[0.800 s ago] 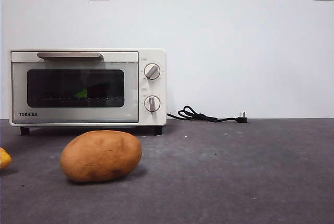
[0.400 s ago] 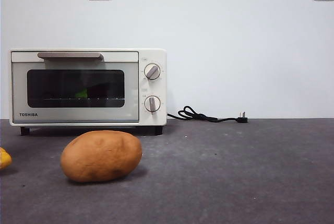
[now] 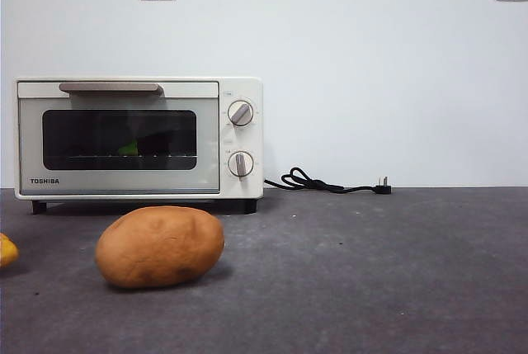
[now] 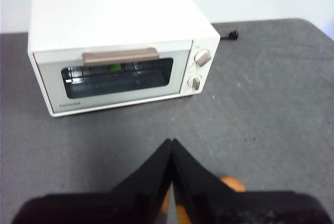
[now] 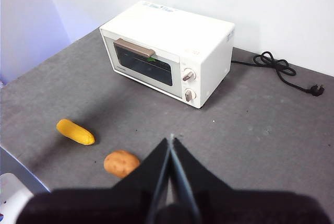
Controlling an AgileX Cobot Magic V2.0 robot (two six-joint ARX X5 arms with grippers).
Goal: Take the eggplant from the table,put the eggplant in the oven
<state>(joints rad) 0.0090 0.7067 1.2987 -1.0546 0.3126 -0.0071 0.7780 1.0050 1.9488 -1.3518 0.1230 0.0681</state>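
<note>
The cream-white oven [image 3: 239, 90] stands at the back left of the dark grey table [image 3: 371, 271] with its glass door closed. Behind the glass the eggplant [image 3: 129, 148] lies on the wire rack; only its green cap and a dark shape show. The green cap of the eggplant [image 4: 115, 68] also shows in the left wrist view of the oven [image 4: 120, 25]. My left gripper [image 4: 171, 143] hangs shut and empty, high in front of the oven. My right gripper [image 5: 171, 139] is shut too, high above the table, well back from the oven [image 5: 172, 31].
An orange-brown potato [image 3: 160, 246] lies on the table in front of the oven, also seen as the potato [image 5: 121, 163]. A yellow vegetable [image 5: 75, 131] lies to its left. The black power cord [image 3: 326, 183] trails to the right of the oven.
A black arm tip at the front view's top left corner has gone out of view. The oven, the potato and the cord have not moved.
</note>
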